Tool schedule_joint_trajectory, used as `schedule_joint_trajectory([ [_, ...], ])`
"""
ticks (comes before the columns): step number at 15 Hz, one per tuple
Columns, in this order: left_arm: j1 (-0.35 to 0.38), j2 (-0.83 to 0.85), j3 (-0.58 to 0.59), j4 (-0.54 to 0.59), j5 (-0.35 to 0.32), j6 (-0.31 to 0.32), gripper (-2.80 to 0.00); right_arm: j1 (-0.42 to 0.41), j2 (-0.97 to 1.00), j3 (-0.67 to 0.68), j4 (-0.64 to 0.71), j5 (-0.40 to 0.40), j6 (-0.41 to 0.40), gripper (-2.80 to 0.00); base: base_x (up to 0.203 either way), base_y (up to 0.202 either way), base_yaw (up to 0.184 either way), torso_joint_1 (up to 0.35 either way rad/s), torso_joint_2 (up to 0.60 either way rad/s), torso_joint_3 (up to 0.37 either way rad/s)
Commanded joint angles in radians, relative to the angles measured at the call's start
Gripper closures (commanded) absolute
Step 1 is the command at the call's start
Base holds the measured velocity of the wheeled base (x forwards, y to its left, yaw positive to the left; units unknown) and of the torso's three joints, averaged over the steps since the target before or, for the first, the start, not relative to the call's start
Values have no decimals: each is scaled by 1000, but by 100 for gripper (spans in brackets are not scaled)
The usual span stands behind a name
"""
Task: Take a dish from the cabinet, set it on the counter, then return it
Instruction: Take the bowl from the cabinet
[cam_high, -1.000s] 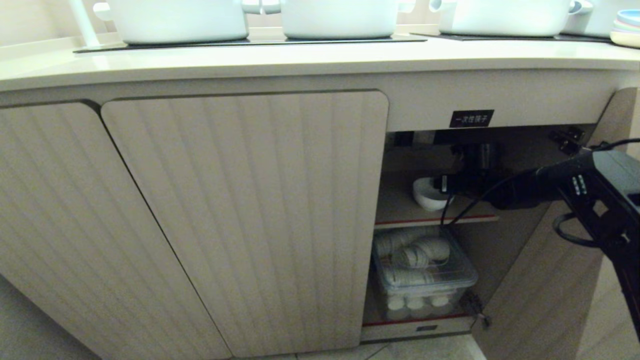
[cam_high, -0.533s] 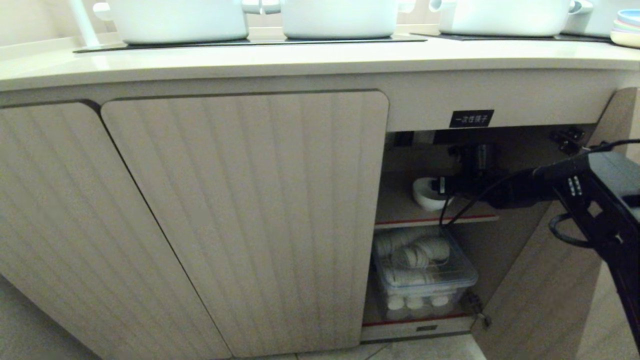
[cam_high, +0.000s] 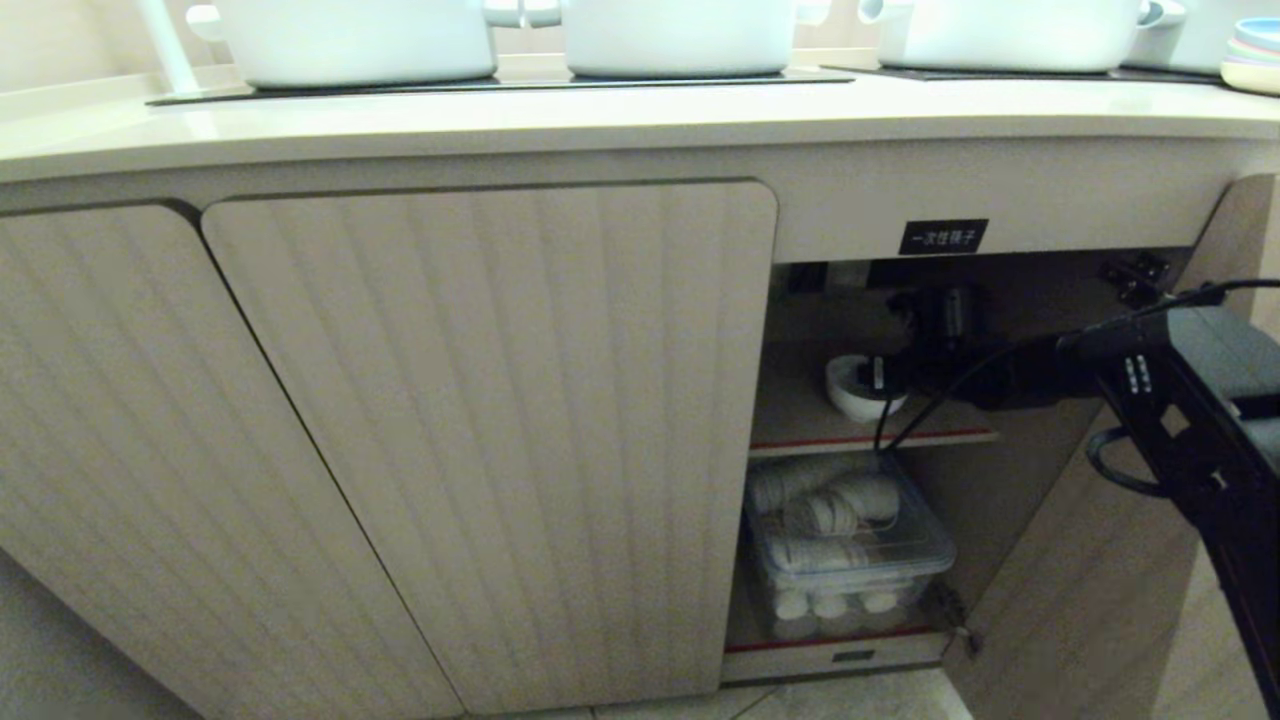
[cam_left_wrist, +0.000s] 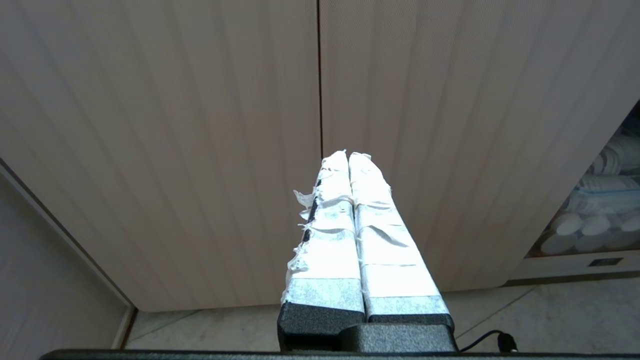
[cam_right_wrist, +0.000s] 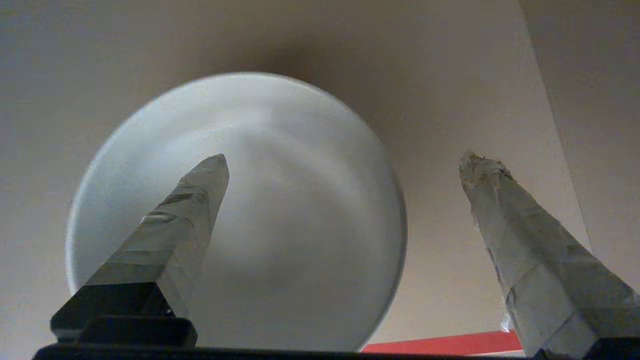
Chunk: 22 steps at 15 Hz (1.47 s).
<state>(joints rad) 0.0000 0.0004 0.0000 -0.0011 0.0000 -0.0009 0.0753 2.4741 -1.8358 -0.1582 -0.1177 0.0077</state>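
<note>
The dish (cam_high: 848, 392), a small white bowl, stands on the upper red-edged shelf (cam_high: 870, 440) of the open cabinet (cam_high: 943, 237). My right gripper (cam_high: 884, 372) reaches into that compartment from the right and stands open at the dish. In the right wrist view the dish (cam_right_wrist: 280, 215) fills the space under my right gripper (cam_right_wrist: 345, 159). One taped finger (cam_right_wrist: 190, 210) is over its hollow and the other (cam_right_wrist: 505, 210) is outside its rim. My left gripper (cam_left_wrist: 348, 155) is shut and empty, facing the closed doors. The counter (cam_high: 600, 115) runs above.
A clear plastic box (cam_high: 850, 545) of white cups fills the lower shelf. The cabinet's open door (cam_high: 1080, 560) hangs to the right of my arm. Closed fluted doors (cam_high: 500, 430) lie to the left. White pots (cam_high: 680, 35) and stacked plates (cam_high: 1255, 55) sit on the counter.
My right arm has pushed a little deeper into the cabinet, bringing the gripper further over the dish. Its fingers stayed open. The dish has not moved.
</note>
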Motion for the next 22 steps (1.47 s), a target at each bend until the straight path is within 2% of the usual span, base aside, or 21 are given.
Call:
schedule_joint_trajectory([
  [1,0,0,0,0,0,-1,0,0,12,-20,8,0,1,-280,0,0,0,0,0,0],
  [8,0,0,0,0,0,-1,0,0,47,-118,122,3,3,-280,0,0,0,0,0,0],
  [22,0,0,0,0,0,-1,0,-3,69,-122,137,4,6,-280,0,0,0,0,0,0],
])
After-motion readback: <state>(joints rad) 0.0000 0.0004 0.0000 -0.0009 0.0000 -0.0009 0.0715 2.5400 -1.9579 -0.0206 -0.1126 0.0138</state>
